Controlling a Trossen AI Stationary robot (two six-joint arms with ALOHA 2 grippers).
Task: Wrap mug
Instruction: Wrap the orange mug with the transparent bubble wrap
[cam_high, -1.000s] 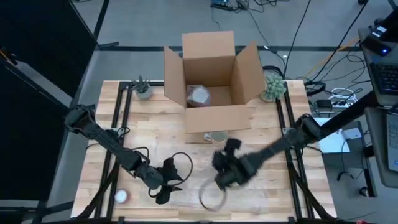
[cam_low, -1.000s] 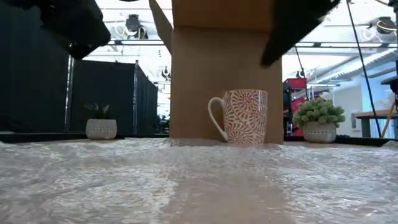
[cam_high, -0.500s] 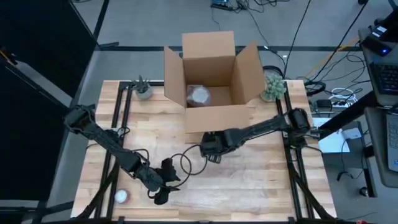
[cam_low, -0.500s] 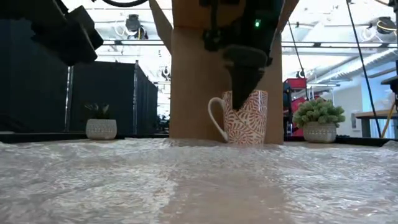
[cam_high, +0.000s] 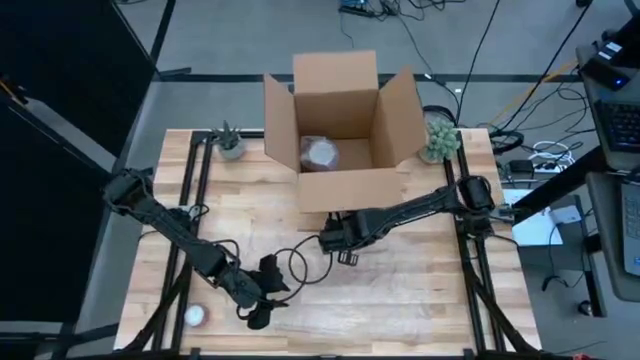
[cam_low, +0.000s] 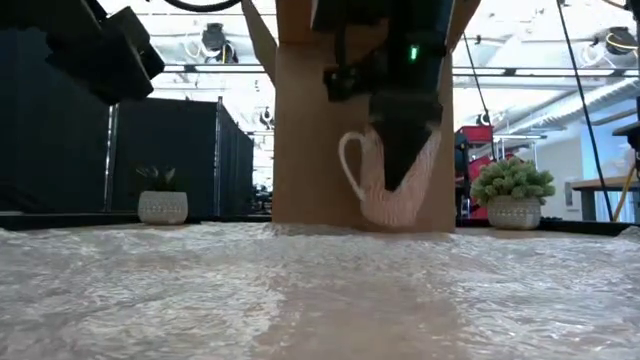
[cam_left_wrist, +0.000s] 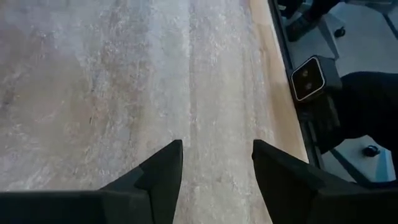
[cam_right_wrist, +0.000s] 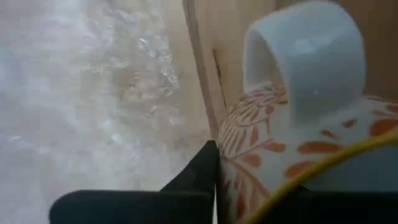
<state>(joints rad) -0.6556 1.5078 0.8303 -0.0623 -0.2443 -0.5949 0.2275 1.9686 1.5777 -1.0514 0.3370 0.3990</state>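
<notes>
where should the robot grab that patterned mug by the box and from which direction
By the rim, from above. The mug hangs tilted, its handle jutting sideways and the cardboard box close behind, so only the top is open. The right gripper is already there, fingers down over the wall.

Both my arms are dark and slender-linked, with black cable looping off the left gripper (cam_high: 262, 296) away from the cardboard box (cam_high: 340, 130). A small green light glows on the right gripper (cam_low: 400, 150). My fingers (cam_left_wrist: 163, 174) are matte black wedges.

Bright overhead light — mug (cam_low: 385, 185) motion-blurred
</notes>
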